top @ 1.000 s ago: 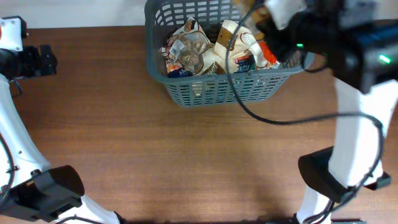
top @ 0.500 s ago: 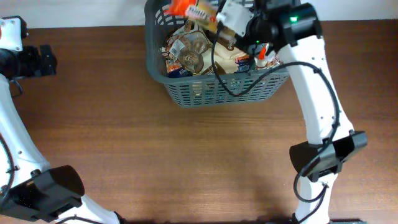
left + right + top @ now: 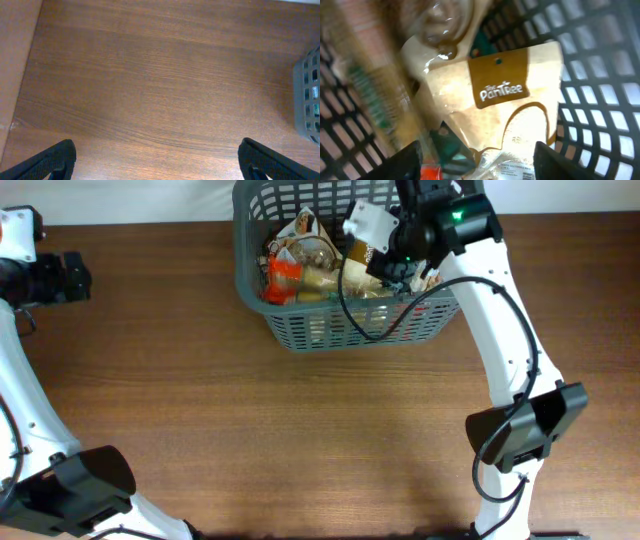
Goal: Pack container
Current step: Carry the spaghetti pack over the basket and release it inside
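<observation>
The container (image 3: pixel 252 292), a dark grey slotted basket, stands at the table's far middle and holds several food packets. An orange packet (image 3: pixel 283 280) is falling onto the pile at its left side. My right gripper (image 3: pixel 388 262) hangs over the basket's right half. In the right wrist view its jaws (image 3: pixel 480 165) are open with nothing gripped, above a cream "The PanTree" packet (image 3: pixel 505 110) and the lattice wall (image 3: pixel 600 75). My left gripper (image 3: pixel 160 165) is wide open over bare wood at the far left (image 3: pixel 70 277), well away from the basket's corner (image 3: pixel 307 95).
The brown wooden table (image 3: pixel 300 430) stretches in front of the basket. Both arm bases stand at the near edge, left (image 3: pixel 80 485) and right (image 3: pixel 520 435). A black cable (image 3: pixel 345 300) loops from the right arm across the basket's front wall.
My right arm carried the orange packet over the basket, then opened. The packet is now falling onto the pile at the left. The left arm has not moved.
</observation>
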Controlling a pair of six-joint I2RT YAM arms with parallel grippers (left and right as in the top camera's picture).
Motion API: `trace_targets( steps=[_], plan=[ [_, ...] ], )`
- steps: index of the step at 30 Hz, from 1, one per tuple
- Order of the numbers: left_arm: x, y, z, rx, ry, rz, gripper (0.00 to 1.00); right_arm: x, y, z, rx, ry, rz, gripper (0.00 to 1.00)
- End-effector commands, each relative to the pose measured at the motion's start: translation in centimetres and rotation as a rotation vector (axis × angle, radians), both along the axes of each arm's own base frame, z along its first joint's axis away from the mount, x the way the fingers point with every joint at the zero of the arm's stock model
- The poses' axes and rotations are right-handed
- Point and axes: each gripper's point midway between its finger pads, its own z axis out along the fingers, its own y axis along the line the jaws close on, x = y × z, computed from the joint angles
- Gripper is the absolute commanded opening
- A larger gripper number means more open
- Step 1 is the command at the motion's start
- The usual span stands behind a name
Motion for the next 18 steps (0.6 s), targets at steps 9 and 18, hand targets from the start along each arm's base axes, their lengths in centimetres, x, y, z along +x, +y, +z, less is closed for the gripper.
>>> trace_targets(
  steps=[9, 18],
  plan=[
    [-0.3, -0.1, 0.5, -0.005, -0.013, 0.012, 0.99, -3.2, -7.3, 20.2, 0.533, -0.298, -0.586, 0.67],
    [-0.3, -0.1, 0.5, -0.005, -0.013, 0.012, 0.99, -6.9, -18.1, 23.4, 0.513, -0.399, -0.815, 0.99]
  ],
)
